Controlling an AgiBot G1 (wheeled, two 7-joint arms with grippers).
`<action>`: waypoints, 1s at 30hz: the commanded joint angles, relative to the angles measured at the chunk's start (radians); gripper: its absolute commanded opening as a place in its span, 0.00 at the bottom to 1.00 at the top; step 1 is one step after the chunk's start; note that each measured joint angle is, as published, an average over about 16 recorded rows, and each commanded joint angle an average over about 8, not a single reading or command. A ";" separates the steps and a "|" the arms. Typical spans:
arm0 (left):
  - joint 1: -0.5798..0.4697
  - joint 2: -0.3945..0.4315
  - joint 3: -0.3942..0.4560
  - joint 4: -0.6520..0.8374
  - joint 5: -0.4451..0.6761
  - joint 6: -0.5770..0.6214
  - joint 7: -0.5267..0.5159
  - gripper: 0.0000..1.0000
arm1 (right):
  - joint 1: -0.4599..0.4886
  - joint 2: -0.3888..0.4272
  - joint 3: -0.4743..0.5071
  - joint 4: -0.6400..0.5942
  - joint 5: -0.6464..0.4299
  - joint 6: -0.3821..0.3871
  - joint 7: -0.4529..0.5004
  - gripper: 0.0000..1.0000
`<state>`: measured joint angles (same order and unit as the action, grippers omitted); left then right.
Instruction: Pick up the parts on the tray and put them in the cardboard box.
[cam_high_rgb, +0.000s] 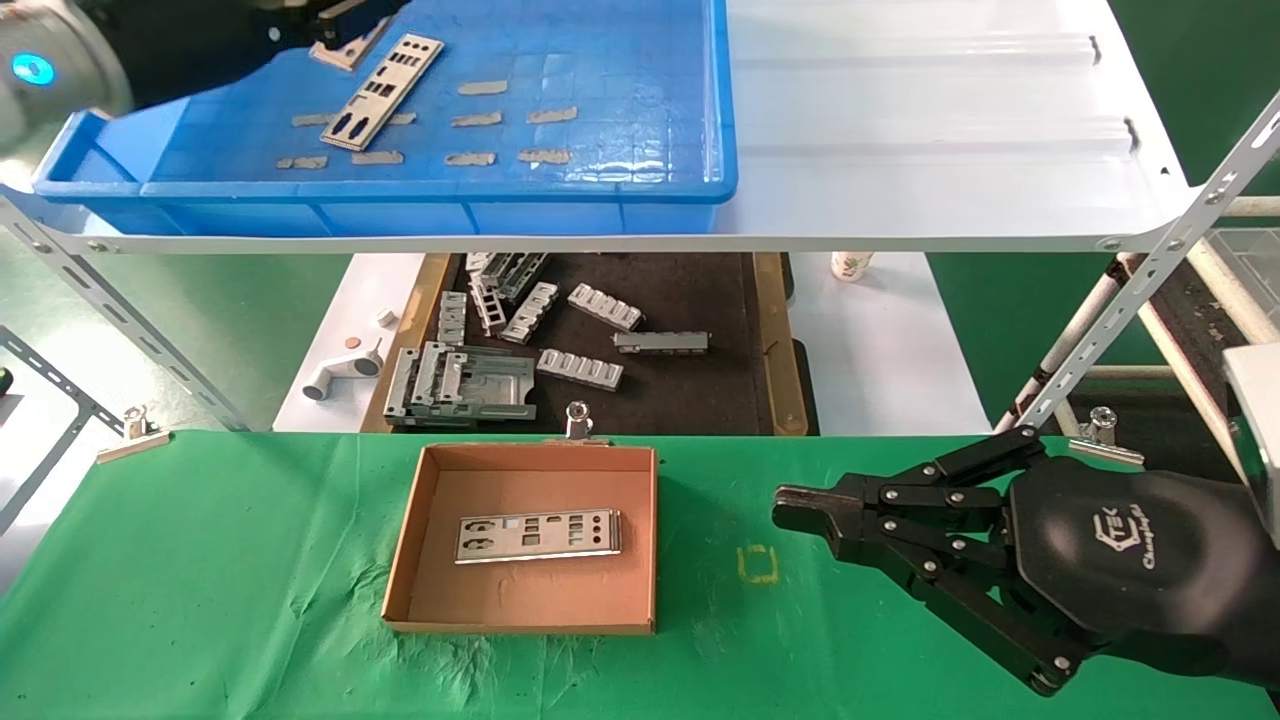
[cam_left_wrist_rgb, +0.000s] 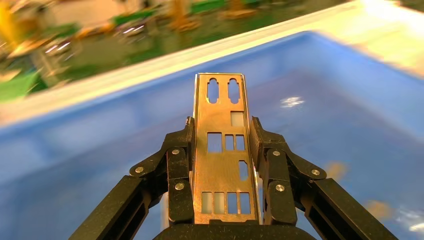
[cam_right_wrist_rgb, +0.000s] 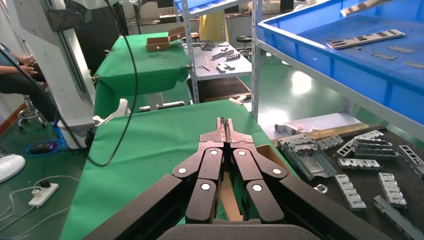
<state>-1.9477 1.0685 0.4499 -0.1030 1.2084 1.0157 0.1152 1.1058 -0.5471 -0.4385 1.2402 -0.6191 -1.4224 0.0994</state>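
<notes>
The blue tray (cam_high_rgb: 640, 190) stands on the white shelf at the back left. My left gripper (cam_left_wrist_rgb: 222, 125) is over it, shut on one silver part (cam_left_wrist_rgb: 223, 155) by its long edges, clear of the tray floor. In the head view this gripper (cam_high_rgb: 345, 25) is at the tray's far left corner. A second part (cam_high_rgb: 385, 90) lies flat on the tray floor beside it. The cardboard box (cam_high_rgb: 420, 540) sits on the green cloth in front, with one part (cam_high_rgb: 537, 535) flat inside. My right gripper (cam_high_rgb: 790, 510) is shut and empty, low over the cloth to the right of the box.
Several grey tape scraps (cam_high_rgb: 500, 120) lie on the tray floor. Under the shelf, a dark tray (cam_high_rgb: 680, 310) holds ribbed grey bracket pieces (cam_high_rgb: 580, 368). Slanted shelf struts (cam_high_rgb: 1150, 270) stand to the right and left. A metal clip (cam_high_rgb: 578, 420) sits just behind the box's far wall.
</notes>
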 joint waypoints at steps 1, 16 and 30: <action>-0.009 -0.026 -0.003 -0.030 -0.006 0.091 0.023 0.00 | 0.000 0.000 0.000 0.000 0.000 0.000 0.000 0.00; 0.030 -0.146 0.051 -0.224 -0.036 0.584 0.196 0.00 | 0.000 0.000 0.000 0.000 0.000 0.000 0.000 0.00; 0.272 -0.284 0.311 -0.637 -0.189 0.566 0.257 0.00 | 0.000 0.000 0.000 0.000 0.000 0.000 0.000 0.00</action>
<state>-1.6754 0.8021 0.7538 -0.7109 1.0427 1.5705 0.3814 1.1058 -0.5471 -0.4385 1.2402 -0.6191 -1.4224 0.0994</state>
